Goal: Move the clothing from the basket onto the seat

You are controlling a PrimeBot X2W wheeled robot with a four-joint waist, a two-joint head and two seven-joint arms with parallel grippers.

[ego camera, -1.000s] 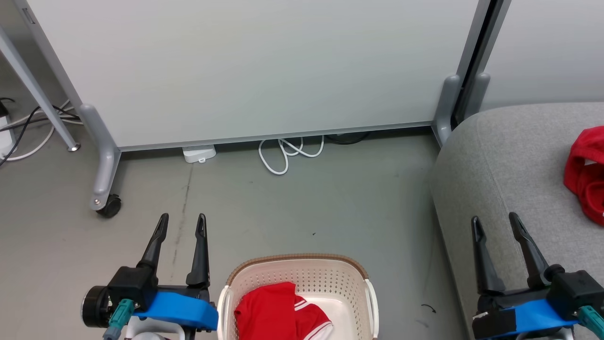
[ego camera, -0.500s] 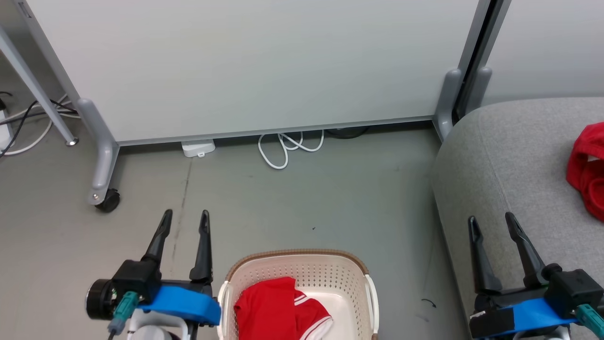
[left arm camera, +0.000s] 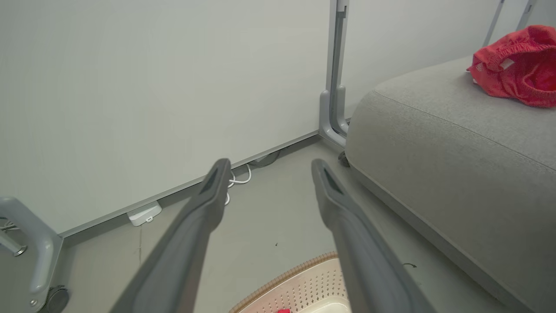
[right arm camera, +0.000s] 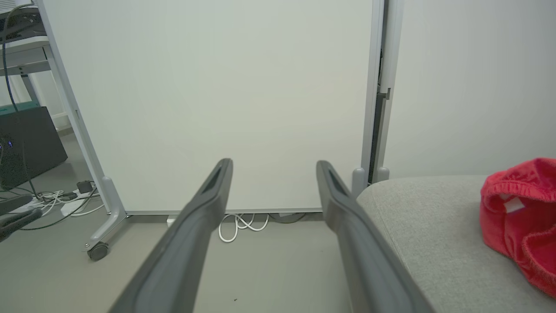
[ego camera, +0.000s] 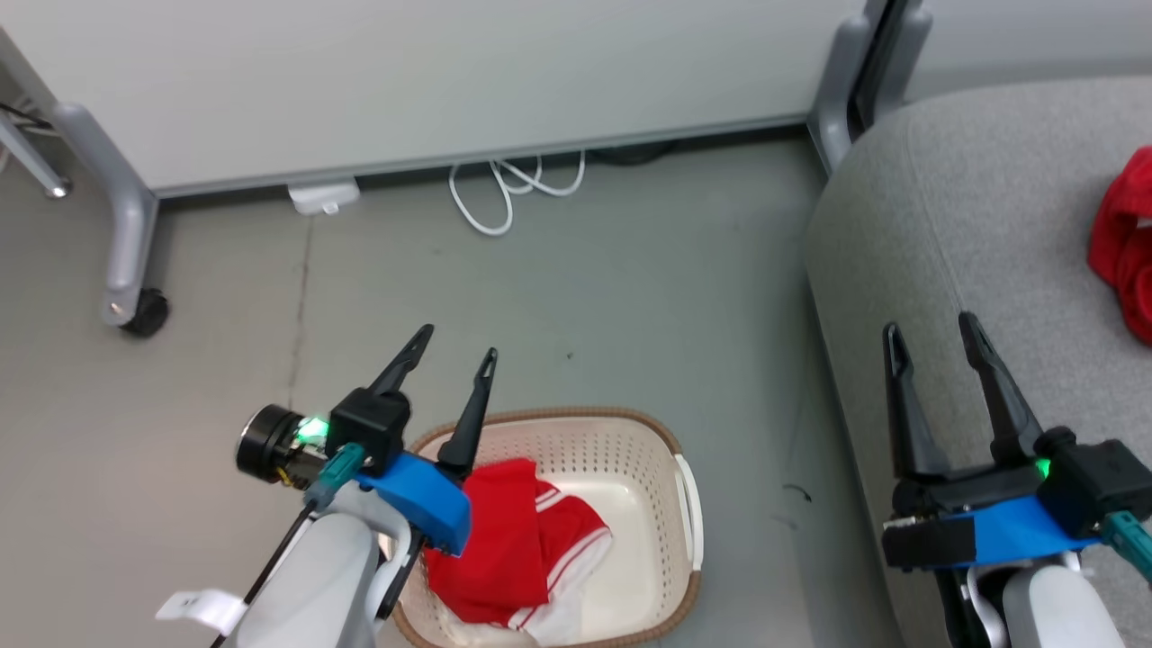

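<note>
I have one piece left to move: the striped garment (ego camera: 517, 540) lies bunched in the left half of the basket (ego camera: 621, 416), while the plain garment (ego camera: 1120, 229) is already on the sofa (ego camera: 972, 207), well to the right. My left end effector (ego camera: 457, 340) hovers over the basket's left rear rim, fingers spread wide with nothing between them. They point forward across the floor (ego camera: 630, 288) rather than down, and my left wrist camera looks mostly at the partition (left arm camera: 152, 87), with the rim at the bottom edge of its picture. The right end effector (ego camera: 929, 324) is just as wide open and empty, hanging over the sofa's front edge, and I judge it best left out of this grab. To do the pick well, I want to pitch the left wrist down first so the red fabric sits between the fingers in the wrist camera. Then I would slide inward off the rim before descending. I would aim for the highest fold near the middle of the heap, not the red edge by the wall, where a fingertip could snag a perforation or nudge the light basket. I would sink the fingers into the bunch so that they close on several layers, since a single layer will likely slip. After that I would lift straight up until the trailing hem clears the rim before swinging right towards the sofa.
</note>
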